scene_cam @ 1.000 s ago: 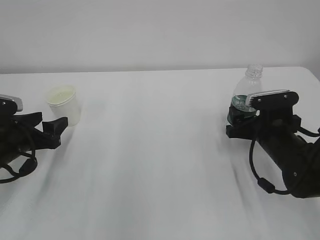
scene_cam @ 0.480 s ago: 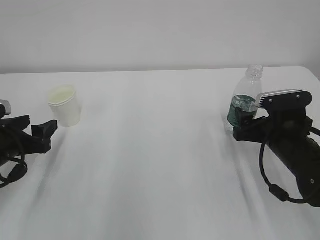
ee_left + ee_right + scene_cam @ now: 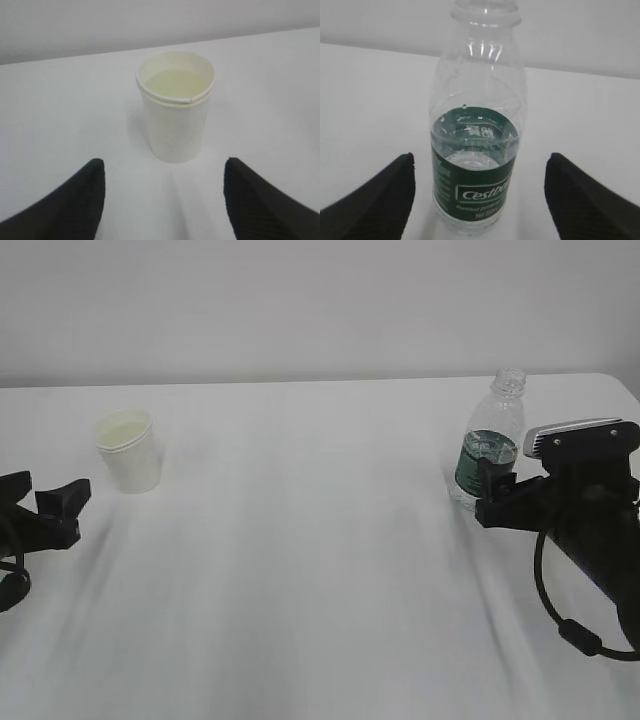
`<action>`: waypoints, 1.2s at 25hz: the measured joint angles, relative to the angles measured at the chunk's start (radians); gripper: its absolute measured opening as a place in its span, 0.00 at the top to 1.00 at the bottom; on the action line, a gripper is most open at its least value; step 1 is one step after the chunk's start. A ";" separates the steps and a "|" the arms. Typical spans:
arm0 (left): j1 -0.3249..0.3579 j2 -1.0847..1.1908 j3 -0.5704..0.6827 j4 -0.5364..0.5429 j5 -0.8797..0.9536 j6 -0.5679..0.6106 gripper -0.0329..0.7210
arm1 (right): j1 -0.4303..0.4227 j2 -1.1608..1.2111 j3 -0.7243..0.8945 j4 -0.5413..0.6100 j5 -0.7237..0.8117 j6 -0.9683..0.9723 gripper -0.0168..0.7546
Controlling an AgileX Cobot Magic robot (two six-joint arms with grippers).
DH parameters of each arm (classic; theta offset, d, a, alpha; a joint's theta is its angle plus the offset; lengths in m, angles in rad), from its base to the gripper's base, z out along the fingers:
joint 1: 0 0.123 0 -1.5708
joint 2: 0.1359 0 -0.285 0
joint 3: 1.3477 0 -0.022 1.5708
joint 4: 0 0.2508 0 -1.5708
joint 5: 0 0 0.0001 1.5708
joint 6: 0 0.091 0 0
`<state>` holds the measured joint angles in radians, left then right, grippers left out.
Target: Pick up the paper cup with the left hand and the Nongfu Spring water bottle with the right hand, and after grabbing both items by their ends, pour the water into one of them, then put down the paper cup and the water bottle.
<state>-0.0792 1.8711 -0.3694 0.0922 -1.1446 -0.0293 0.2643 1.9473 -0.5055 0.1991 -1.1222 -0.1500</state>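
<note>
Both arms have backed away toward their own sides since a second ago. Left hand (image 3: 45, 505) and right hand (image 3: 497, 495) stand empty, jaws wide. Paper cup (image 3: 128, 449) upright at left, water bottle (image 3: 490, 440) upright at right. Put-down looks done; next is retraction only.

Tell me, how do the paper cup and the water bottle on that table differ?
The paper cup is short, opaque off-white and wide-mouthed; the water bottle is taller, clear, narrow-necked and wears a dark green label. The cup stands near the left hand, the bottle near the right hand. Both stand upright on the white table, uncovered, with neither one gripped.
</note>
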 joint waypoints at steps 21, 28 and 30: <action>0.000 -0.461 0.024 -0.034 0.233 0.001 0.25 | 0.000 -0.296 0.015 -0.005 0.279 -0.019 0.20; 0.000 -0.610 0.027 -0.048 0.356 0.001 0.25 | 0.000 -0.380 0.017 -0.005 0.364 -0.048 0.21; 0.000 -0.653 0.029 -0.050 0.390 0.001 0.25 | 0.000 -0.406 0.017 -0.005 0.391 -0.053 0.21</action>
<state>-0.0792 1.2186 -0.3404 0.0420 -0.7542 -0.0278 0.2643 1.5410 -0.4889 0.1940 -0.7314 -0.2032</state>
